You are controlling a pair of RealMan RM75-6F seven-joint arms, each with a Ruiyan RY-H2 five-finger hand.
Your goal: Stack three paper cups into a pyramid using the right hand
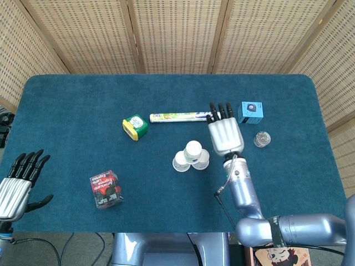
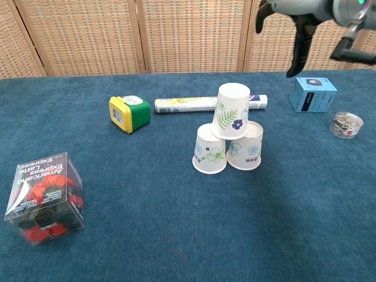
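Chest view — top cup (image 2: 232, 111) sits level on two base cups (image 2: 210, 150), right hand (image 1: 224, 131) up beside them, fingers spread, empty; left hand (image 1: 16, 182) open too.

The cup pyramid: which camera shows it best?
The chest view. It sees the cup pyramid from the side, so you can tell the top cup sits upside down across two lower cups. The head view looks down from above, so the pyramid shows only as three round white bottoms bunched together, its height hidden.
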